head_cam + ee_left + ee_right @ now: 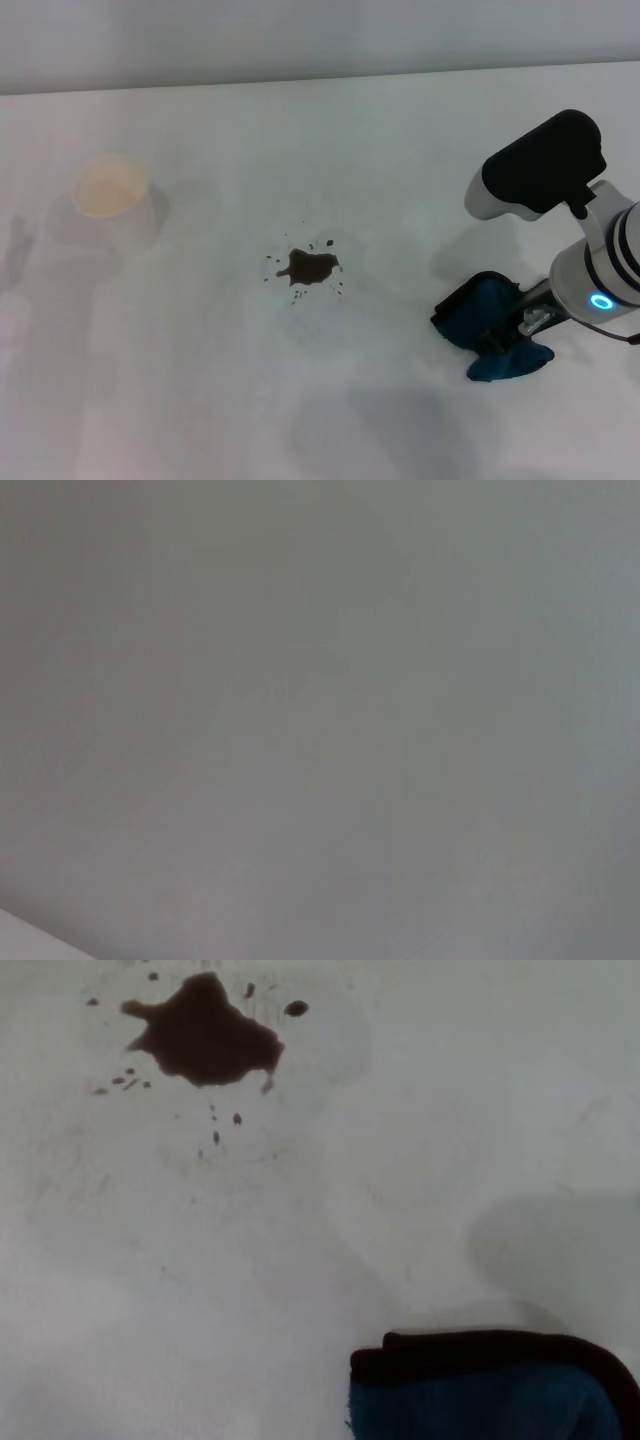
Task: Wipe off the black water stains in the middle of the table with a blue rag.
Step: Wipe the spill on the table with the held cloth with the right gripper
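Head view: the black water stains (308, 267), a dark brown-black irregular blotch ringed by tiny splatter dots, lie at the centre of the white table (330, 140). The blue rag (490, 325), teal with black edging, is bunched and folded at about 4 o'clock from the blotch, well apart from it, under the right gripper (528, 322); the gripper's metal tip meets the cloth, and its claw is closing on the cloth. A white paper cup (110, 205) stands upright at about 10 o'clock from the stains, well apart. Bare tabletop lies between rag and stains, with nothing in between; the table's far edge runs across at 12 o'clock. Left wrist view: only a plain grey surface with a pale strip at one corner; the left gripper is not visible. Right wrist view: the stains (205, 1035) show a lobed outline with loose droplets around them; the rag's black-edged fold (490, 1390) sits well apart, bare white table (330, 1240) between.
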`<state>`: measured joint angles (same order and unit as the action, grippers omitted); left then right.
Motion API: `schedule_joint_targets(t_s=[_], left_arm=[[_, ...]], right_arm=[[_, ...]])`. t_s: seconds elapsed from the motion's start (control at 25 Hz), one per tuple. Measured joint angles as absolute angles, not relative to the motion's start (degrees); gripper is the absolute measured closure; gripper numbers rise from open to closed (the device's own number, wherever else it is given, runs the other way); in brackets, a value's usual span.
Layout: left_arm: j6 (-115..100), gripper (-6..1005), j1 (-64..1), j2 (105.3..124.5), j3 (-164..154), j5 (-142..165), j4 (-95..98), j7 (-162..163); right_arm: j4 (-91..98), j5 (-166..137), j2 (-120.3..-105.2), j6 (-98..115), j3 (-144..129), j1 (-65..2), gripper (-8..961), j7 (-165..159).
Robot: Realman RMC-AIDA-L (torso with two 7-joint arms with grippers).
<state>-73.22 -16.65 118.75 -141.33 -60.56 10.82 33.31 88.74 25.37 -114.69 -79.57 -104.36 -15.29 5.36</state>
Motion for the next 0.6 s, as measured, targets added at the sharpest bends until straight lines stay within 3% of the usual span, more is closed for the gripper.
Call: schedule_joint_targets(t_s=[0.6], left_arm=[[-72.94,123,-17.14,118.74,-140.98,-60.54,10.81,33.31]], right_arm=[[88.58,27.99,-114.70,-79.01,-101.26,-16.36,745,8.58]])
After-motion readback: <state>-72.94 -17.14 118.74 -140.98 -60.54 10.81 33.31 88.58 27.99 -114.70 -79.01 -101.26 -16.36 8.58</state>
